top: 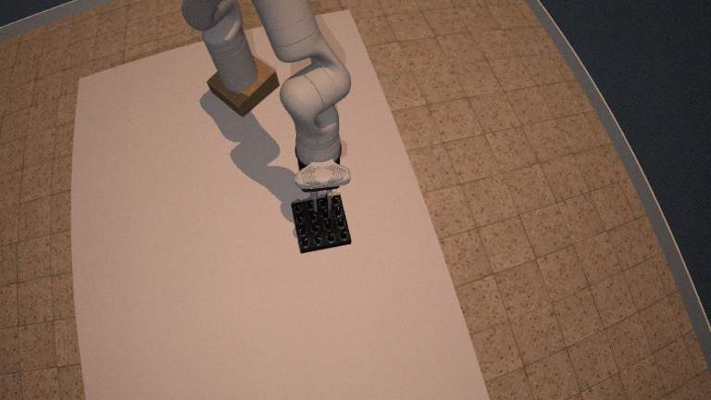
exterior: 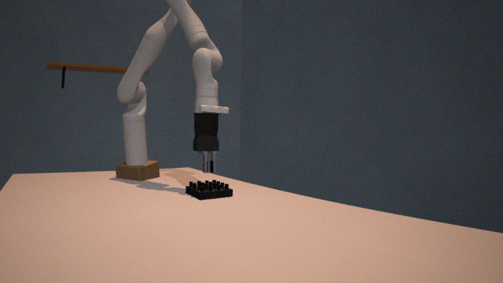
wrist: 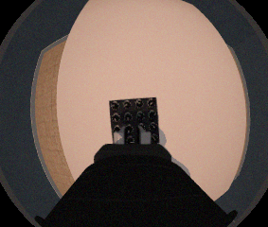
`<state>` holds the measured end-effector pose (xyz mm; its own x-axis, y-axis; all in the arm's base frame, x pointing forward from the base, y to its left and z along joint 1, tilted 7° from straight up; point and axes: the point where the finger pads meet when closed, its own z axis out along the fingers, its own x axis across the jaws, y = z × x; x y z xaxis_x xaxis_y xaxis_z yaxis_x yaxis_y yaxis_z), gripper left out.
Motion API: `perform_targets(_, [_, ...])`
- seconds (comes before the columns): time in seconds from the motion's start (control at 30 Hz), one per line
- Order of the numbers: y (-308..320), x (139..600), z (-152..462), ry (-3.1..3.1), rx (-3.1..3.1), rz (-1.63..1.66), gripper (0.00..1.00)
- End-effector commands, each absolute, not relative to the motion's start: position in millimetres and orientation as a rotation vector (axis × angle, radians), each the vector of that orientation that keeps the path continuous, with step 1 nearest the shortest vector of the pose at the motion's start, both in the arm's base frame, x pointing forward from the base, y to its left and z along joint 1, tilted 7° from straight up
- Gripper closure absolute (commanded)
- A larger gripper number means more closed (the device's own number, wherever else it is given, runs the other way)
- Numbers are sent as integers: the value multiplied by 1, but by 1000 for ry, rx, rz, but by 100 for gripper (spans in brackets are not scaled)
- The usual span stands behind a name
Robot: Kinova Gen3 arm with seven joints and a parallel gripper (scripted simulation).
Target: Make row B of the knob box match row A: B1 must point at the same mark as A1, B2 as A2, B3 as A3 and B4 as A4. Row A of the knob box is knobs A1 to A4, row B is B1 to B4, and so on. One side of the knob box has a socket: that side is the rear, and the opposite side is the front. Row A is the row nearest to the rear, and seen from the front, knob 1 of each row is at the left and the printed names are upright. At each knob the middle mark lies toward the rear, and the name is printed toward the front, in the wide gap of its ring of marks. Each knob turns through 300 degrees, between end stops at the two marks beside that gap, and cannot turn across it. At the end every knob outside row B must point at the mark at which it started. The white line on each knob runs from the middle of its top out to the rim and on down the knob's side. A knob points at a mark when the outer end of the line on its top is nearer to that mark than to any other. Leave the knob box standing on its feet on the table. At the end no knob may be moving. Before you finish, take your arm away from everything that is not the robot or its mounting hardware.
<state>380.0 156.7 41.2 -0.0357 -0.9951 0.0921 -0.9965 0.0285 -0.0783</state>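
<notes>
The black knob box [top: 325,247] [exterior: 217,194] [wrist: 134,110] stands flat on the table, with several black knobs in a four-by-four grid. Small light traces show at the knobs, but the marks, the names and where each line points are too small to read. The socket is not visible, so I cannot tell the rows for certain. My gripper [top: 322,210] [exterior: 208,171] [wrist: 132,131] points straight down with its fingers partly apart and nothing between them. It hangs above the box, clear of the knob tops. In the wrist view the fingers and gripper body hide some knobs at the box's near side.
The pale table [top: 183,295] [exterior: 222,242] [wrist: 148,57] extends around the box. The arm's wooden base block [top: 251,96] [exterior: 139,172] stands at the back left. A brown bar [exterior: 88,67] with a black bracket is on the wall behind the arm.
</notes>
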Motion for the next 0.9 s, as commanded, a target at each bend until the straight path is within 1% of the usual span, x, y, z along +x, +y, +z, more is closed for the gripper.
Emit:
perform_targets(0.0, [158,380,42,-2302,2109,191,54])
perform_targets(0.23, [155,381,43,-2500,1877,194,54])
perform_targets(0.53, [152,381,47,-2831,1368,198,54])
perform_targets(0.6, [152,381,47,-2831,1368,198,54])
perform_targets(0.87, [153,382,54,-3061,840,191,54])
